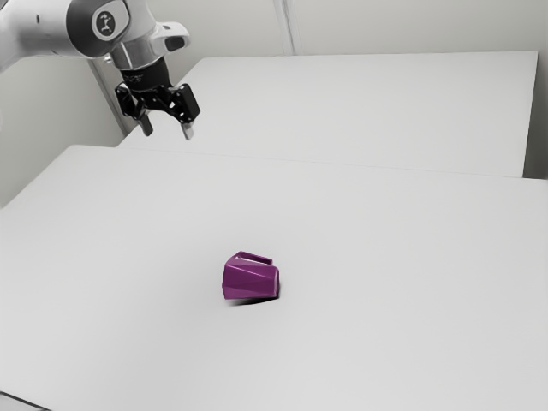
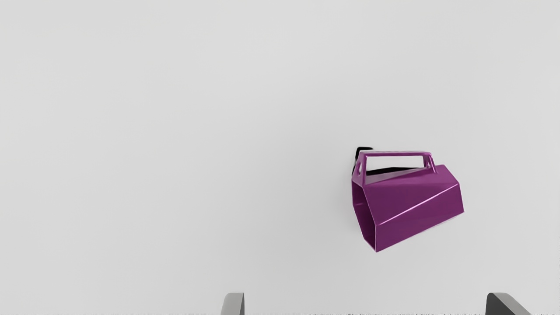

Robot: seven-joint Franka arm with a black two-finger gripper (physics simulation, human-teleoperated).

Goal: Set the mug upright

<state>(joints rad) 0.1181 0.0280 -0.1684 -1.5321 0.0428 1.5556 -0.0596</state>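
the purple mug lies on its side on the white table, so the result which the task wants is not present in these pictures. in the exterior view, its handle is at the twelve o'clock side of the body. in the wrist view, if the handle side is taken as twelve o'clock, the open mouth looks toward about nine o'clock, and the closed base is toward about three.

the black two-finger gripper is high above the table, toward eleven o'clock from the mug in the exterior view, and well apart from it. its two fingers stand wide apart, with nothing clamped between them.

about the progress, i judge that all the essential work is left. the gripper must come down to the mug, take a firm hold on the body or the handle, and lift it a little. after this it must turn the mug until the mouth looks up, put the base flat on the table, and release it. the angled walls could perhaps make the hold slip, and a base put down tilted could let the mug fall over.
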